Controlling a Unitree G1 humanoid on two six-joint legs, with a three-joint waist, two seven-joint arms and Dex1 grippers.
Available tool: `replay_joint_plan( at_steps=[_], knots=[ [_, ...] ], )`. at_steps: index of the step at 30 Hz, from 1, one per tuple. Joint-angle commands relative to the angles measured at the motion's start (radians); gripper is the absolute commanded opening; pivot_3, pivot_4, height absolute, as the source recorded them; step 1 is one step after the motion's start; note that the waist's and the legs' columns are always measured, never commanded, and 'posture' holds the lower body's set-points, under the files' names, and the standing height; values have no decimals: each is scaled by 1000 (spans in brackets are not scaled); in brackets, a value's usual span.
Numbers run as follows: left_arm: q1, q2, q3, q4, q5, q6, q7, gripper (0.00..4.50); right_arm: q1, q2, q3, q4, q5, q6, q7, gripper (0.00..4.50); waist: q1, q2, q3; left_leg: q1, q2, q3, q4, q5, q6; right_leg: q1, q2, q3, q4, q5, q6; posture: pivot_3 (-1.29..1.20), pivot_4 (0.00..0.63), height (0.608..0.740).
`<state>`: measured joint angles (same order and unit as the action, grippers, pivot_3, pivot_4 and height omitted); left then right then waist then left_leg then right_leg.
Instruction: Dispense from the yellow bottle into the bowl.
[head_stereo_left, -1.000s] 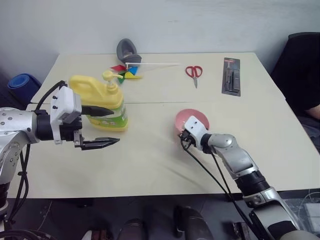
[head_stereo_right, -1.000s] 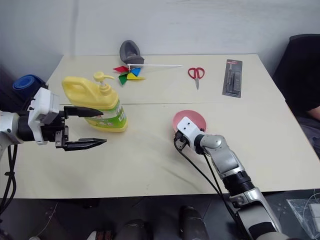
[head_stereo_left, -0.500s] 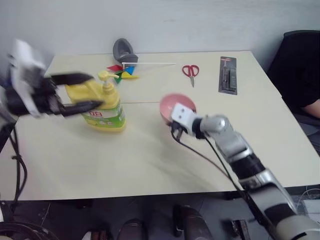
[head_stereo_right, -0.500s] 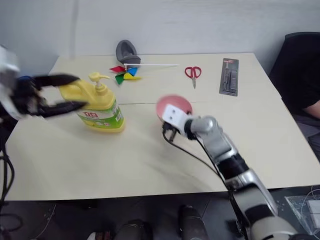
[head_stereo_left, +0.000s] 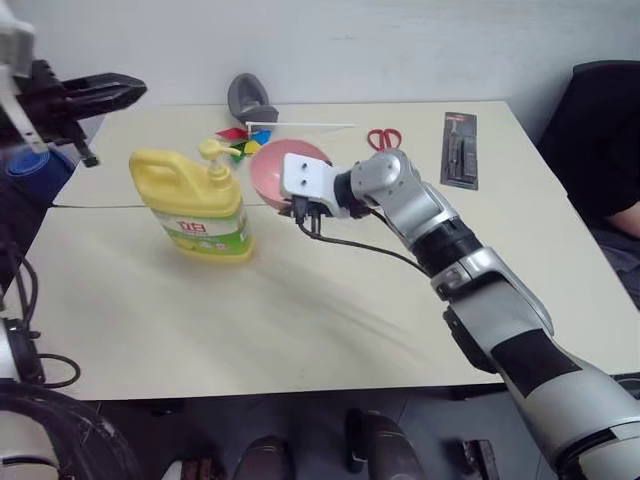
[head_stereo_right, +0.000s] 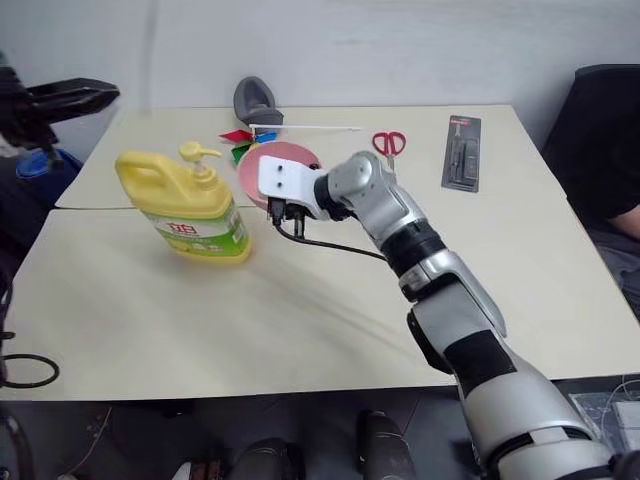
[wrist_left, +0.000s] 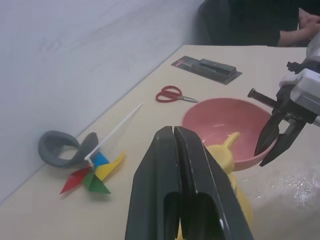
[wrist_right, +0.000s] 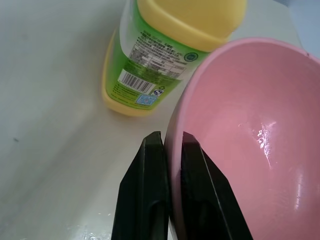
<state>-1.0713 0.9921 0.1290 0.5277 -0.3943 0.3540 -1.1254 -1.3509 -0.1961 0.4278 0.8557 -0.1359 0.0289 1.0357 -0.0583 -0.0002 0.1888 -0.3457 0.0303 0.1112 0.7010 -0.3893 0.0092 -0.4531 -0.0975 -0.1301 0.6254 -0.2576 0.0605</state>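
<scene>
My right pincer (wrist_right: 167, 150) is clamped on the rim of the bowl (wrist_right: 250, 150), holding it tilted in the air just beside the yellow bottle (head_stereo_left: 195, 205), which stands on the table (head_stereo_left: 300, 310). My left pincer (wrist_left: 175, 145) is closed on nothing, raised above the table's far left. The right wrist view shows wet glints inside the bowl; the head views hide them.

Plain-walled office: worktable (head_stereo_left: 330, 300), black chair (head_stereo_left: 600, 130)
</scene>
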Motion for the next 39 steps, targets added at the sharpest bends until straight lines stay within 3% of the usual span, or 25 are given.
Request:
replay_joint_plan(
  at_steps=[1,10,21,39],
  knots=[
    [0,-6,15,-26,13,-7,4,32,-51,8,-26,25,0,-38,34,0,-5,0,0,-4,0,-1,1,0,0,-3,0,0,0,0,0,0,150,740],
    [17,-103,90,-100,-71,144,84,32,-138,32,-55,57,17,-7,125,0,-33,0,0,-10,0,-10,7,0,0,-10,-1,-1,6,0,0,0,150,740],
    [46,-119,75,-109,-45,132,101,32,-192,61,-77,56,14,-5,159,0,-25,0,0,-10,-1,-11,18,1,0,-10,-6,9,17,0,0,0,150,740],
    [130,-160,10,-145,28,117,112,32,-222,70,-74,84,5,-26,166,0,-25,-1,0,-10,-2,-11,18,1,0,-10,-6,11,18,0,0,0,150,740]
  ],
)
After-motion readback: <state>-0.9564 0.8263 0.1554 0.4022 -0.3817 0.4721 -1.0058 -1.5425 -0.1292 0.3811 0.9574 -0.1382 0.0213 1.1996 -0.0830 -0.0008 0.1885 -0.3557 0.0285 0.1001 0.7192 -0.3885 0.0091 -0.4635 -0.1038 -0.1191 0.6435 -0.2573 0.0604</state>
